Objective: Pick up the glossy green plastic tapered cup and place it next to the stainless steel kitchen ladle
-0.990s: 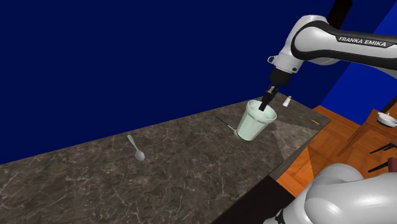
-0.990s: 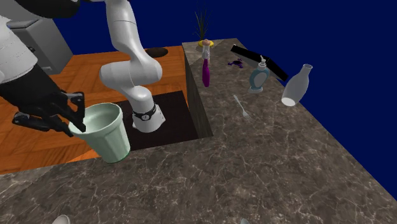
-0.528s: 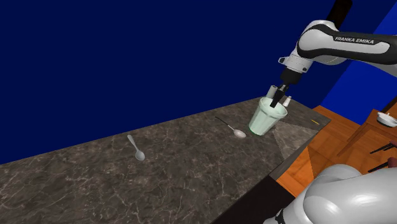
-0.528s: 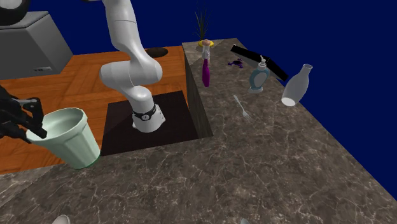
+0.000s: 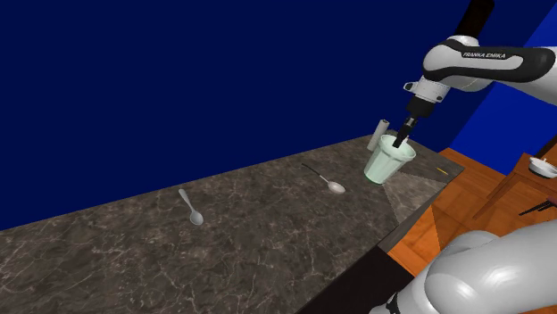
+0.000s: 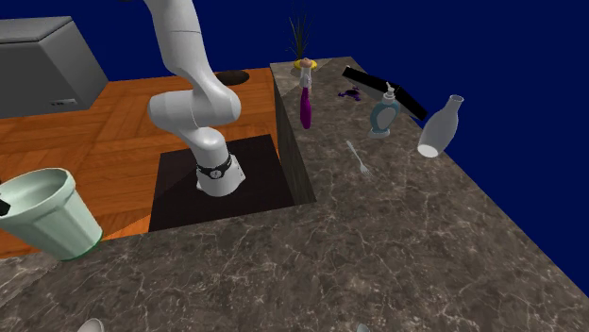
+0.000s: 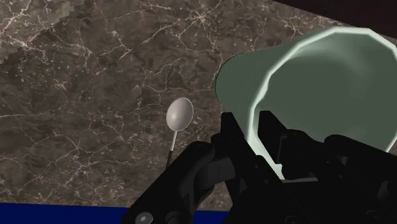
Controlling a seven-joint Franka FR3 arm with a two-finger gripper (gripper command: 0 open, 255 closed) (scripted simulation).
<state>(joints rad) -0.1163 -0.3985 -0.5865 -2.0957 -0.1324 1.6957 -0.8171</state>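
Fingers (image 7: 236, 139) pinch cup (image 5: 387, 163) rim | cup tilted, mouth up | ladle (image 5: 333, 186) near

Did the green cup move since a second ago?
Yes. In the shoulder view, the pale green cup, pinched by the claw, has moved rightward: it hid the ladle bowl before and is now clear to its right.

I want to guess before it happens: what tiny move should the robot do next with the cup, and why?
Probably ease the cup slowly down onto the counter. The gripper clasps its rim, the pale green cup hangs tilted, and the ladle lies close beside it, so it looks near enough to set down. It seems near the counter's end, so care is wise.
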